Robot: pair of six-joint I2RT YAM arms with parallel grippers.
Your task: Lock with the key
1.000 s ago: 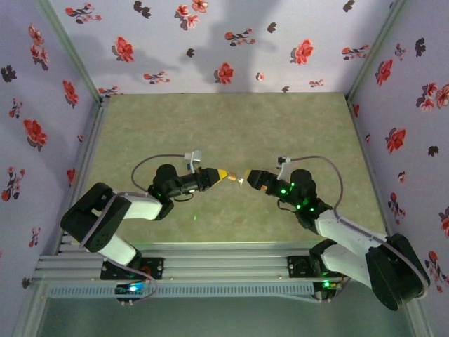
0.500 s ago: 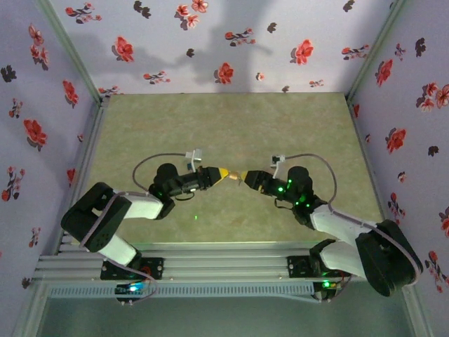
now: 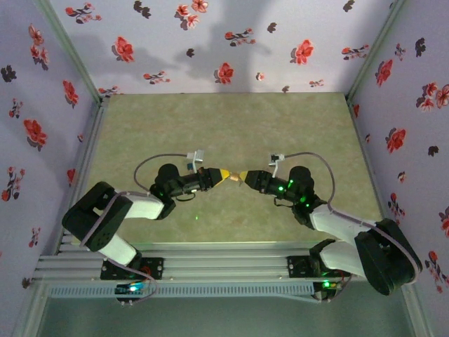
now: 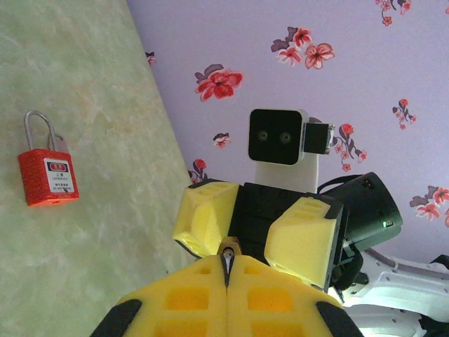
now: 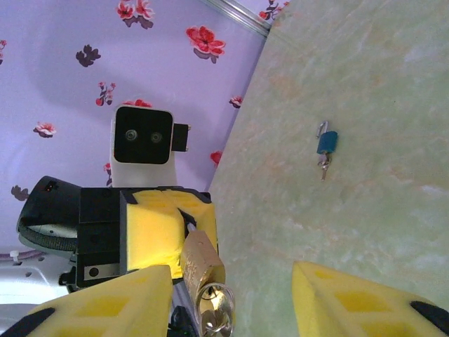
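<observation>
red padlock (image 4: 49, 175): lying flat on the surface (image 3: 224, 126), well apart from the brass padlock, nothing touching it

left fingers (image 3: 217, 175): closed tight on the brass padlock (image 5: 200, 263), holding it up off the surface and pointed at the other arm

brass padlock: pinched by its upper end in the left fingers, and it's just beside one right finger

keys (image 5: 214, 324): dangling off a ring at the padlock's lower end; can't tell if one sits in the keyhole

right fingers (image 3: 247, 179): spread apart with a clear gap between them, right up against the brass padlock, nothing clamped between them

blue padlock (image 5: 327, 142): on the surface, well apart from the brass padlock, tiny keys at its lower end
</observation>
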